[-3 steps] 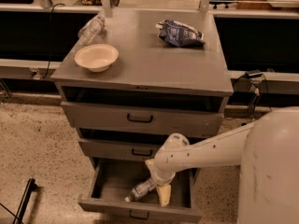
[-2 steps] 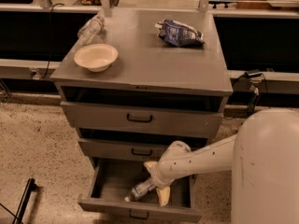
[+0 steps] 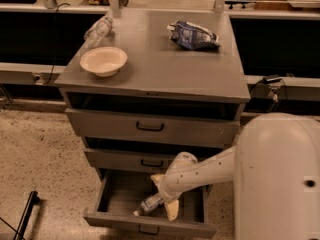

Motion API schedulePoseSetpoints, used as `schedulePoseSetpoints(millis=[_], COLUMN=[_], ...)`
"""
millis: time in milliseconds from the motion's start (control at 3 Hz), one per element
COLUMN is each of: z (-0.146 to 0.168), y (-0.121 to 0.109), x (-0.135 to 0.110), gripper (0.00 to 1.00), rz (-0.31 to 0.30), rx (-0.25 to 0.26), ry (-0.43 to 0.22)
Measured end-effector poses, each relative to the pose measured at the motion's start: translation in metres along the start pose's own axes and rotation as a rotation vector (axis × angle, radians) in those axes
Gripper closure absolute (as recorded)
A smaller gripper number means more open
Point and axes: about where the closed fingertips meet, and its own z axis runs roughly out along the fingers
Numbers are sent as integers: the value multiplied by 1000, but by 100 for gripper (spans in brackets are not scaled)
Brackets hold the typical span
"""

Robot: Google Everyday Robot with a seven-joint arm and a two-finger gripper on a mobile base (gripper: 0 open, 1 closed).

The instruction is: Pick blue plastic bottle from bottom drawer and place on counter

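The bottom drawer point(image 3: 120, 221) is pulled open. The blue plastic bottle point(image 3: 146, 206) lies on its side inside it, cap toward the front left. My gripper point(image 3: 164, 195) reaches down into the drawer, open, with its pale fingers point(image 3: 171, 211) on either side of the bottle's rear end. Whether they touch the bottle I cannot tell. The grey counter point(image 3: 160, 69) is the top of the drawer cabinet, above.
On the counter stand a cream bowl point(image 3: 103, 60) at front left, a plain clear bottle point(image 3: 97, 31) behind it and a dark blue snack bag point(image 3: 194, 35) at back right. The two upper drawers are slightly ajar. My white body point(image 3: 277, 179) fills the lower right. A black stand leg point(image 3: 25, 215) lies on the floor.
My arm has shifted slightly to the left and settled closer over the bottle. The bottle lies where it was.
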Motion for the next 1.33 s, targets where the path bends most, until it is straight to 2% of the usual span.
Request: schedulePoseSetpoints(millis=[333, 667, 1333], z=[29, 58, 102], y=[-7, -11, -15], x=[9, 23, 61], gripper=[0, 0, 0], rz=[-40, -54, -45], rx=[4, 12, 100], ry=[16, 23, 6])
